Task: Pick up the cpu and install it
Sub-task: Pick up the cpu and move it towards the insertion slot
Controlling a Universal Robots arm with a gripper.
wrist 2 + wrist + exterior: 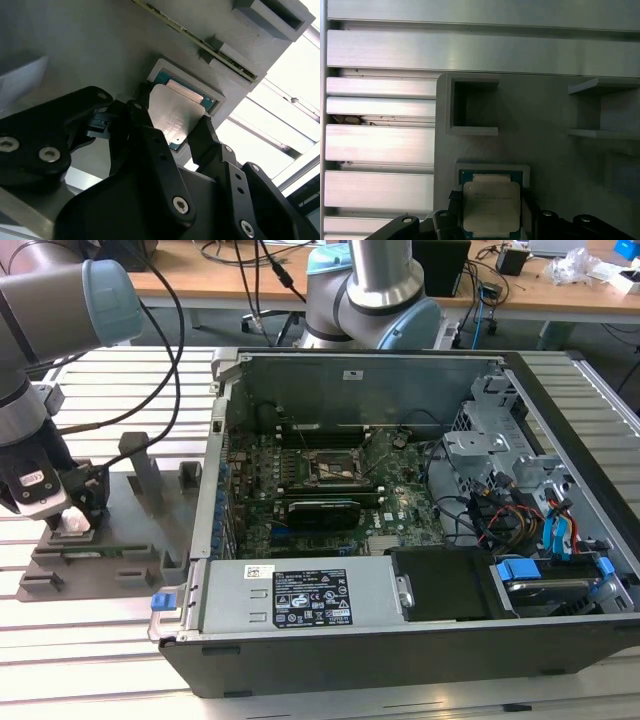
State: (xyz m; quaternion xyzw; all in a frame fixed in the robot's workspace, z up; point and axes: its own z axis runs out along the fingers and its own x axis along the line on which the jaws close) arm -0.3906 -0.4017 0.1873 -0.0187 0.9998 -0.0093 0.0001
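Note:
The cpu (pixel 491 206), a small square chip with a silvery top, lies in a shallow framed recess of the grey plastic tray (pixel 125 545) at the exterior view's left. My gripper (pixel 78 508) is down on it. In both wrist views the two black fingers (pixel 146 125) are at opposite edges of the cpu (pixel 176 116), but the gripper (pixel 172 129) is still closing on the chip. The chip still rests in its recess. The black square socket frame (pixel 335 468) sits on the motherboard inside the open computer case (pixel 400 630), well toward the exterior view's right of the gripper.
Upright grey posts (pixel 140 462) stand on the tray beside the gripper. The case's left wall (pixel 212 480) rises between tray and motherboard. Cables (pixel 500 515) and drive bays fill the case's right side. Slatted metal table (pixel 90 650) lies around. A second arm's base (pixel 375 300) stands behind.

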